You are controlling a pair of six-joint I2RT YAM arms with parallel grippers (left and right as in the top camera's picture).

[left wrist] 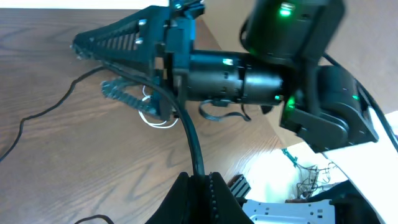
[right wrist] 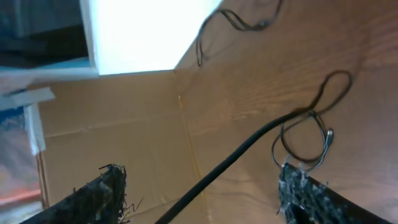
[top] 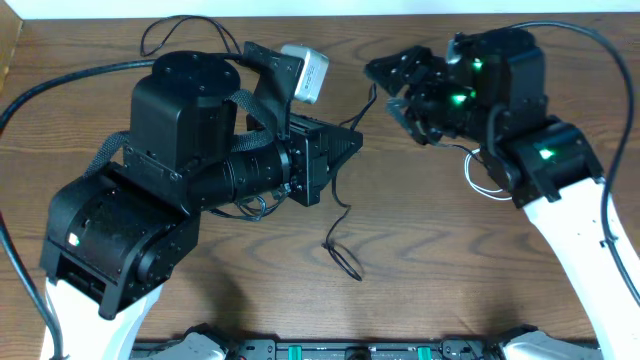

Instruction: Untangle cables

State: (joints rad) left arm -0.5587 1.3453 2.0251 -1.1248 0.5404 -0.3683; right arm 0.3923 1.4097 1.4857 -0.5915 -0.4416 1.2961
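Ribbed left tool point(left wrist: 200, 182), curved black cable point(left wrist: 188, 127)

Table point(top: 440, 250): brown wood grain, smooth satin. Left arm housing point(top: 190, 110): matt black plastic. Right arm shell point(top: 575, 230): glossy white plastic. Black cable point(left wrist: 192, 138): matt rubbery jacket. Cardboard panel point(right wrist: 124, 124): plain, matt.
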